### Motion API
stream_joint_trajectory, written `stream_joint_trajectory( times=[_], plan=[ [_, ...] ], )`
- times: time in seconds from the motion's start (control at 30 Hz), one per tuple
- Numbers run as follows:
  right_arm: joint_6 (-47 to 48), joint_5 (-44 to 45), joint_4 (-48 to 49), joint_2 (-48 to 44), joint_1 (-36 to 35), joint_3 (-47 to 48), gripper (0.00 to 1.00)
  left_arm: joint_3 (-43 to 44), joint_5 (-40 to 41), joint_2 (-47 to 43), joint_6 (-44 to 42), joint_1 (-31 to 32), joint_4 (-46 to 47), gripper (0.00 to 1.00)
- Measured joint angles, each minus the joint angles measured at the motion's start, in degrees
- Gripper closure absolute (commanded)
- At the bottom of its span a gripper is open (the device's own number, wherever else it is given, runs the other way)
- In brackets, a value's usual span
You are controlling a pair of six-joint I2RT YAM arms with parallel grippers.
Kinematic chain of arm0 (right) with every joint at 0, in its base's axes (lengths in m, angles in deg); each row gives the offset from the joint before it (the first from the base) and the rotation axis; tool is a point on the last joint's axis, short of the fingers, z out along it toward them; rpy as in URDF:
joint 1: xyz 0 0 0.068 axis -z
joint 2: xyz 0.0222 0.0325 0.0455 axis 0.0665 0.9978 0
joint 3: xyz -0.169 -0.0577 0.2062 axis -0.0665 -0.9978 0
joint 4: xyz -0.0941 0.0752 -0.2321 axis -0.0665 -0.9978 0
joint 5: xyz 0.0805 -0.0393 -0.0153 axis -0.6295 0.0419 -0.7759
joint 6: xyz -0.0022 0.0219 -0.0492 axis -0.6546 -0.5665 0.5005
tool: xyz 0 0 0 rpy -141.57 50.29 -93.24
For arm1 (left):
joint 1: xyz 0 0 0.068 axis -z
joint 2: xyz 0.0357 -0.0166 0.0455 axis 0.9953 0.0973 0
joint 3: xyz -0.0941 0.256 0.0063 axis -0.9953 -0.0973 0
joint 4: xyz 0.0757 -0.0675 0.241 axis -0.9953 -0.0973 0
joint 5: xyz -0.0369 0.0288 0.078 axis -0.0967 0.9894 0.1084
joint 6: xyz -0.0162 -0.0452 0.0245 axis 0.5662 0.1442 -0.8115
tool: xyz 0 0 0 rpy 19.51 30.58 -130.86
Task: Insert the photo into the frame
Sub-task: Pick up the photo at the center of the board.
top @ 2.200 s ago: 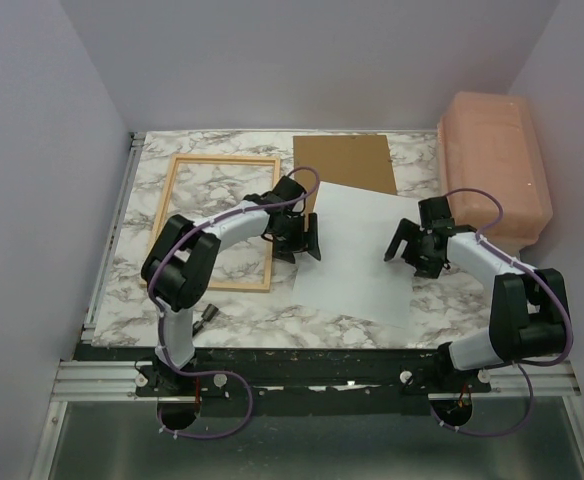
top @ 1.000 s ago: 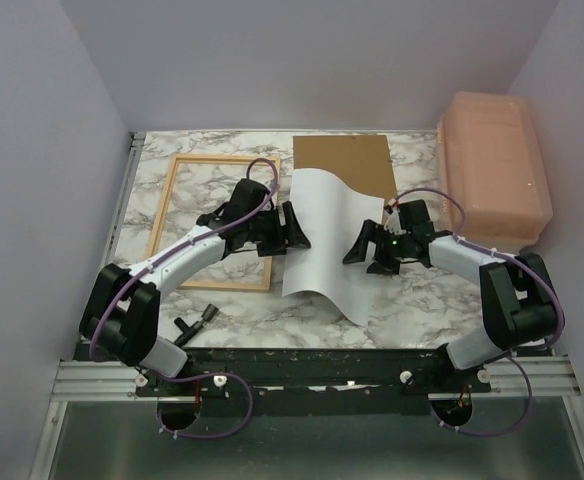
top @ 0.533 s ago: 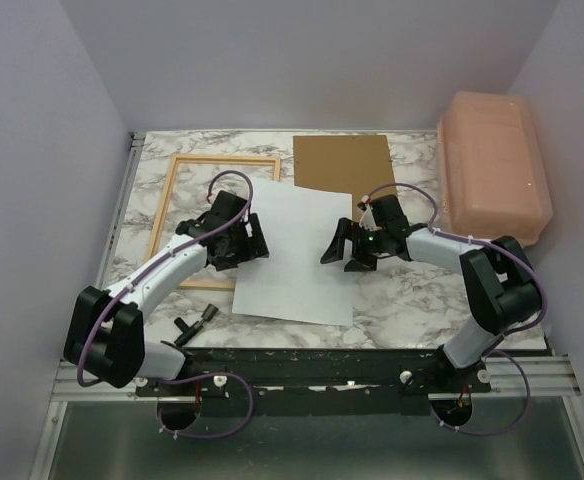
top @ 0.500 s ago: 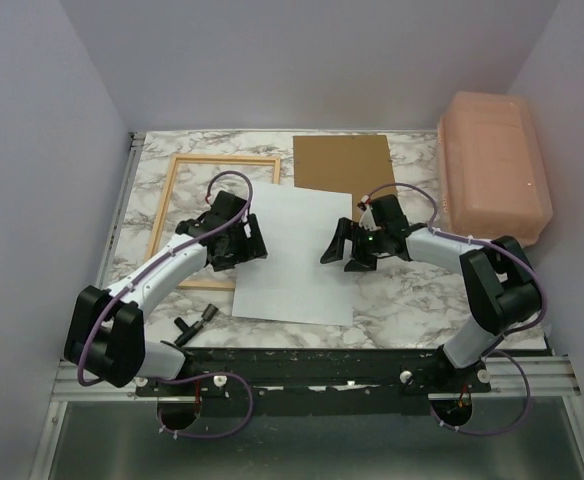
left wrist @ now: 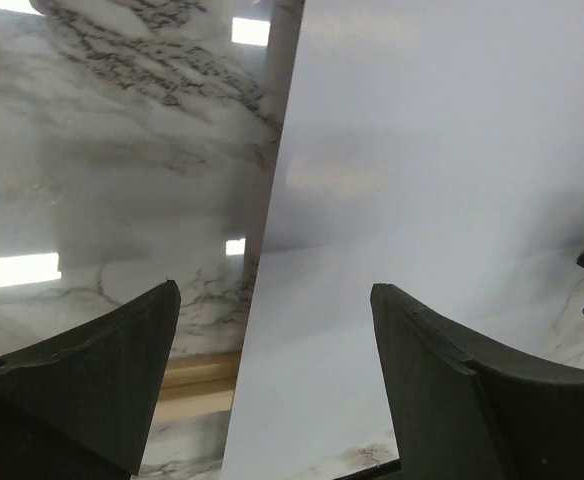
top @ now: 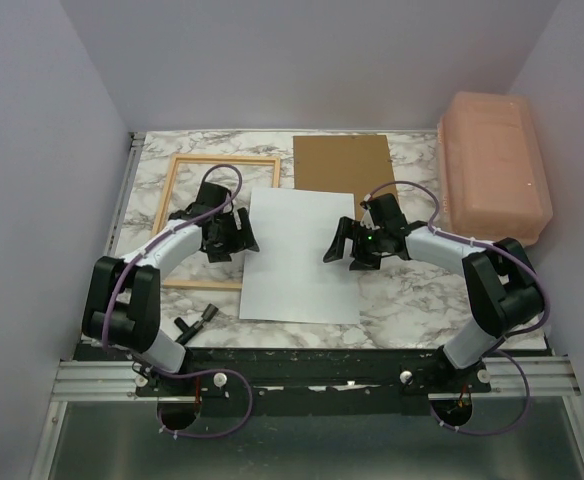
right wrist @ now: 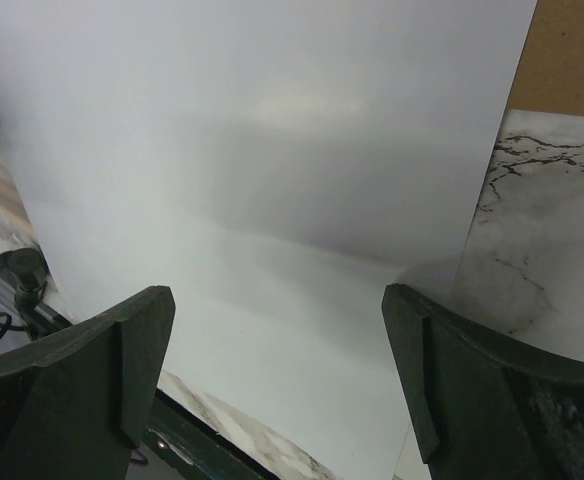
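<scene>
The photo (top: 300, 255) lies flat, white side up, in the middle of the table; its left edge overlaps the right rail of the light wood frame (top: 177, 180). It covers about the right half of the left wrist view (left wrist: 422, 200) and fills the right wrist view (right wrist: 262, 170). My left gripper (top: 230, 235) is open at the photo's left edge, above the frame's opening. My right gripper (top: 350, 247) is open over the photo's right edge. Neither holds anything.
A brown backing board (top: 344, 162) lies behind the photo, partly under its far edge. A pink plastic box (top: 494, 175) stands at the back right. A small black object (top: 200, 315) lies near the table's front left edge.
The photo was lifted and bowed between both grippers, carried left, and now lies flat and released. The left gripper has drawn back left to the photo's edge; the right gripper stays open.
</scene>
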Motion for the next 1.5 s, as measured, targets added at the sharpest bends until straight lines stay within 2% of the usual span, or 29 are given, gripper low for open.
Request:
stream_joint_trajectory(
  times=[0.17,0.47,0.67,1.0,1.2,1.5],
  plan=[
    [0.0,0.2,-0.2,0.0,0.0,0.1,0.04,0.6,-10.2,6.4,-1.0,-1.5,6.1,0.27],
    [0.0,0.8,-0.6,0.0,0.0,0.3,0.04,0.1,-18.9,7.7,-1.0,-1.8,12.8,0.31],
    [0.0,0.8,-0.7,0.0,0.0,0.4,0.04,-2.3,-21.7,5.5,-0.7,-1.9,14.5,0.33],
    [0.0,0.8,-0.7,0.1,0.0,0.5,0.04,-3.5,-25.0,-3.5,0.6,-2.6,15.1,0.34],
    [0.0,0.8,-0.7,0.1,0.0,0.5,0.04,-4.7,-27.4,-4.5,2.0,-2.6,15.7,0.34],
    [0.0,0.8,-0.7,0.1,0.0,0.5,0.04,-6.9,-28.1,-5.2,3.1,-2.9,17.1,0.43]
  ],
)
